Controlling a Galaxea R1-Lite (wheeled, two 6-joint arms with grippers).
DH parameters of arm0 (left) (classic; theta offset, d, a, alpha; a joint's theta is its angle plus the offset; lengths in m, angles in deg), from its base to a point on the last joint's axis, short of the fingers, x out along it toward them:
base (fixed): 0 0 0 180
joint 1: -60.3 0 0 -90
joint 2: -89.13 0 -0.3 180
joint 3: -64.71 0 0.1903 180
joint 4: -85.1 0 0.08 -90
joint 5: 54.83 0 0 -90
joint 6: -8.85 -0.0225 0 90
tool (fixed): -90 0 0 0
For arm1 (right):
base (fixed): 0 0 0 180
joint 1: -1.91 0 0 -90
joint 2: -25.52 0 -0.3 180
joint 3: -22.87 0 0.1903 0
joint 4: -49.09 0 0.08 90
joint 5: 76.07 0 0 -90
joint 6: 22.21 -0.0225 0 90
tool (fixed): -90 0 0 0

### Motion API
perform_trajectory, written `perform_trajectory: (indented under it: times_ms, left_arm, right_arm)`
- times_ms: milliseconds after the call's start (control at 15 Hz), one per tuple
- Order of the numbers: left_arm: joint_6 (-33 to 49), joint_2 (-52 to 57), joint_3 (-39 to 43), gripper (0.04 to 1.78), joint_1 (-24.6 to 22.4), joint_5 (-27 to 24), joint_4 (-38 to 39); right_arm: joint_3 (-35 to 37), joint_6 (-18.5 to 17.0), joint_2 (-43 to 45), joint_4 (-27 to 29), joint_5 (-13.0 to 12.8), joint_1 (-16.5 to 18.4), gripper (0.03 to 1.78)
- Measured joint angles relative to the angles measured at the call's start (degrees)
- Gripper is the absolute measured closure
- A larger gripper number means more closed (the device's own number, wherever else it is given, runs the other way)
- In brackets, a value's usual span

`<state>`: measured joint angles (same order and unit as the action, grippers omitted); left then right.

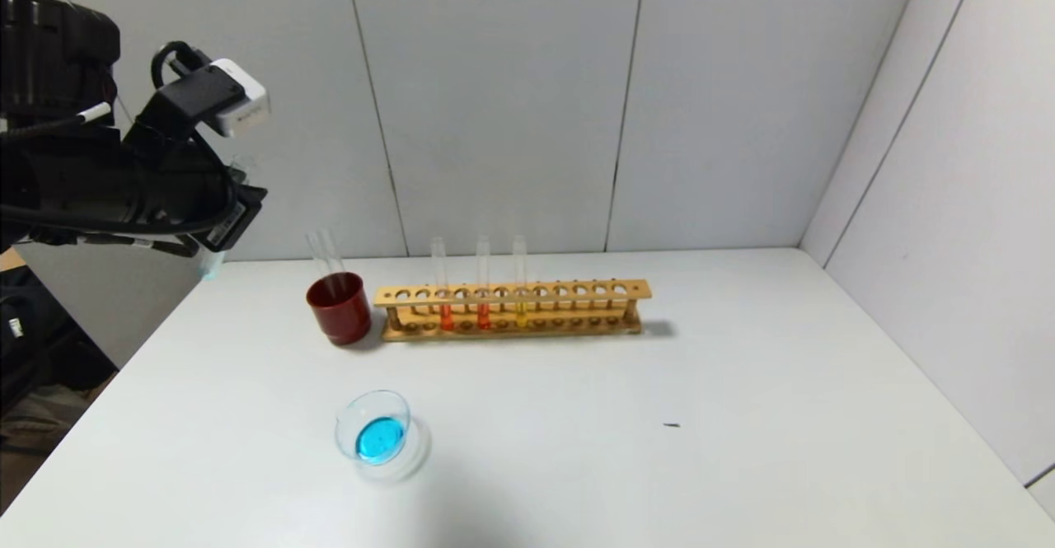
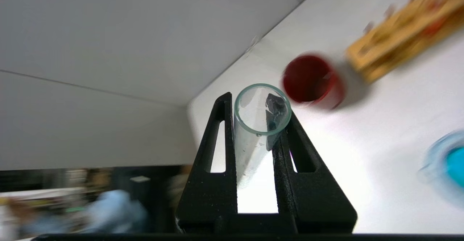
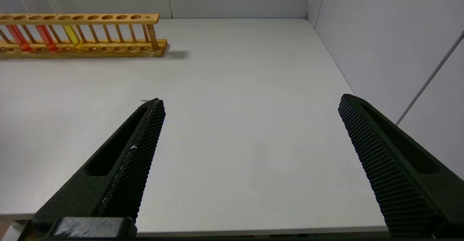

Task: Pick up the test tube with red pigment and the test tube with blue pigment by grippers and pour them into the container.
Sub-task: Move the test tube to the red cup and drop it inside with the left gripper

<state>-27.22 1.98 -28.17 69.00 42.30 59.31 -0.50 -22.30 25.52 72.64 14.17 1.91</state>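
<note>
I can read no text, label, brand, number or sign anywhere here, whether on my arms, the things around them or the walls.

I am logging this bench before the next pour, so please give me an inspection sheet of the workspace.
Surface: white table, one small dark speck.
Job's things: shallow clear glass dish holds blue liquid; slim clear glass tube in the left gripper looks emptied; tube with light orange-red liquid stands in the wooden rack.
Clutter: dark red cup holding clear tubes; deeper red tube; yellow tube.
Grippers: left gripper raised off the table's left edge, shut on the tube; right gripper open, above bare table.
Cables: black cable on left wrist.
Surroundings: grey wall panels.
</note>
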Motion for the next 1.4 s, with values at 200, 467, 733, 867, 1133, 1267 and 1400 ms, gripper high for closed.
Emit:
perform_trajectory:
  times_ms: [200, 467, 733, 867, 1133, 1267, 1400]
  left_arm:
    - [12.8, -2.6, -0.7, 1.49, -3.9, -11.5, 9.0]
    - [15.2, -7.4, 1.2, 1.49, -6.9, -15.9, 24.3]
    - [17.1, -12.0, 4.1, 1.49, -7.2, -15.9, 28.8]
    - [19.3, -14.1, 5.2, 1.49, -7.2, -15.9, 31.5]
    - [21.7, -18.0, 7.8, 1.49, -7.1, -15.9, 37.8]
    - [22.2, -19.5, 9.2, 1.49, -7.0, -15.9, 39.8]
    - [22.5, -20.5, 11.2, 1.49, -7.0, -16.6, 40.3]
  right_arm:
    - [0.0, 0.0, 0.0, 0.0, 0.0, 0.0, 0.06]
    - [0.0, 0.0, 0.0, 0.0, 0.0, 0.0, 0.06]
    - [0.0, 0.0, 0.0, 0.0, 0.0, 0.0, 0.06]
    - [0.0, 0.0, 0.0, 0.0, 0.0, 0.0, 0.06]
    - [0.0, 0.0, 0.0, 0.0, 0.0, 0.0, 0.06]
    - [0.0, 0.0, 0.0, 0.0, 0.0, 0.0, 0.06]
    - [0.0, 0.0, 0.0, 0.0, 0.0, 0.0, 0.06]
